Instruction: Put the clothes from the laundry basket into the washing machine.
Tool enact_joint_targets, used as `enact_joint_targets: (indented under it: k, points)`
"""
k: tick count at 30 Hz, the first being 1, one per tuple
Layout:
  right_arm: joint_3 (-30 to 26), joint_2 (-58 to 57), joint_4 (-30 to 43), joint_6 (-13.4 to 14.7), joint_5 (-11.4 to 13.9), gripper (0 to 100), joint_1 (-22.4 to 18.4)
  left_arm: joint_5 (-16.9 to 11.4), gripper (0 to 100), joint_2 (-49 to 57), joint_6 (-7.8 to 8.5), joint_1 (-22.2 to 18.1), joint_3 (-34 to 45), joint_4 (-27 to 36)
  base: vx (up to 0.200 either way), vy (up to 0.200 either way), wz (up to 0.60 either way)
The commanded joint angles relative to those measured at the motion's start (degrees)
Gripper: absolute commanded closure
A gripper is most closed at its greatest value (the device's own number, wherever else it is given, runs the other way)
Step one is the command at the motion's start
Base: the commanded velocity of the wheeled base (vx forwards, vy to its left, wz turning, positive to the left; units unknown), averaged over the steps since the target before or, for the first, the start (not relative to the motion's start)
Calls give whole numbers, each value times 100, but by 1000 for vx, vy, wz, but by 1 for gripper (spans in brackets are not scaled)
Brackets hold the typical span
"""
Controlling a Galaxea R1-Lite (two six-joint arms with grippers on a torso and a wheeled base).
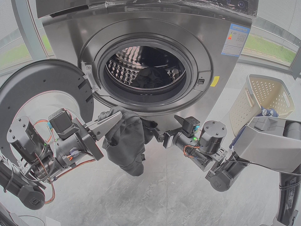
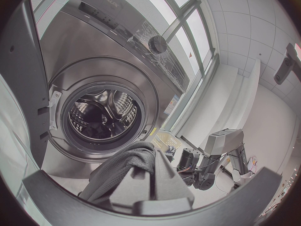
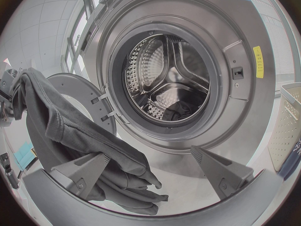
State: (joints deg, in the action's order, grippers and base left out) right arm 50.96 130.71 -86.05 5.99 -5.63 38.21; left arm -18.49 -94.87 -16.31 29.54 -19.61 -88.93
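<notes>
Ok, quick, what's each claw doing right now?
Left claw: closed on the dark garment.
Right claw: open, the garment draped over one finger.

Bright, even daylight from windows [image 2: 200,35]; glints on steel drum [image 1: 138,60]; fisheye-curved edges.

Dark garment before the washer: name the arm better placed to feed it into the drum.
Left. The left gripper is shut on the dark garment just below the open drum; the right gripper is open, cloth only draped over one finger.

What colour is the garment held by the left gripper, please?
The garment is plain dark grey with a fine mesh weave, seen best in the left wrist view.
</notes>
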Motion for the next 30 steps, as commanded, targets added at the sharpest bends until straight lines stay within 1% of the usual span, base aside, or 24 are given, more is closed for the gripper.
enact_joint_targets:
  k: [1,6,9,13,18,22,26,30]
  points:
    - [20,104,1,-1,1,0,117,4,100,3,-4,-1,2,-1,0,0,0]
    - [46,174,1,8,1,0,319,4,100,3,-4,-1,-7,-1,0,0,0]
    - [64,157,10,8,1,0,556,12,100,-5,-4,-36,-16,7,0,0,0]
    - [178,104,18,17,1,0,662,12,100,-14,-4,-45,-16,7,0,0,0]
    - [397,51,18,34,-8,0,627,12,100,-5,-4,-45,-16,7,0,0,0]
    - [450,43,18,52,-8,0,600,12,100,-14,-4,-45,2,7,0,0,0]
    - [327,-54,18,61,-8,0,565,12,100,-32,-4,-71,-34,-1,0,0,0]
    - [-24,-177,18,52,-8,0,521,12,100,-23,-4,-80,-60,7,0,0,0]
